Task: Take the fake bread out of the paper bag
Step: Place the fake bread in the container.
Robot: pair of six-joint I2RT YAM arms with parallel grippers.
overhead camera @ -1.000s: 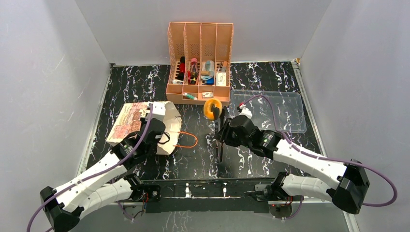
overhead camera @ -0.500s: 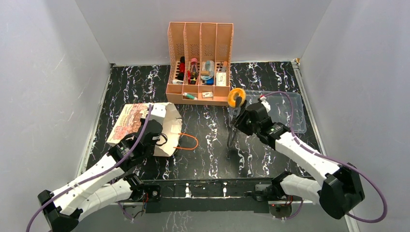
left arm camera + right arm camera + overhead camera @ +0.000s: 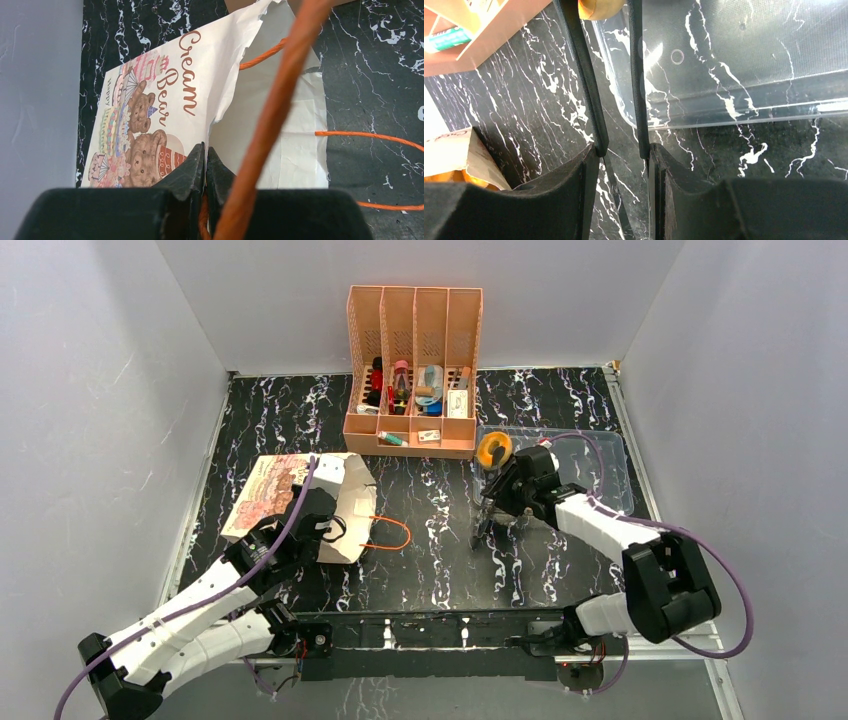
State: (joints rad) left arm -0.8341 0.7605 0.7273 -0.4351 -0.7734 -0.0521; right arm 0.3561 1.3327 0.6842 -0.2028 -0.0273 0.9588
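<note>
From above, the table is black with white wiggly lines, like stone. The paper bag lies on its side near the left edge. It is creamy and crinkly, with a reddish picture on top. A thin orange cord handle loops out onto the table. The left claw is at the bag's open end. A peach plastic rack with four slots stands at the back edge. The right claw holds black tongs gripping a round golden ring bread over the left side of a clear tray.

From the left wrist, the left claw is squeezed tight on the bag's torn paper edge. The picture shows teddy bears and the words "Cream Bear". The orange cord runs slanting up past the claw.

From the right wrist, the right claw holds a pair of long thin black tongs, partly apart, with the smooth ring bread pinched between them at the top edge. The shiny see-through tray is just behind. A corner of the bag peeks in low on the left, with something orange inside.
</note>
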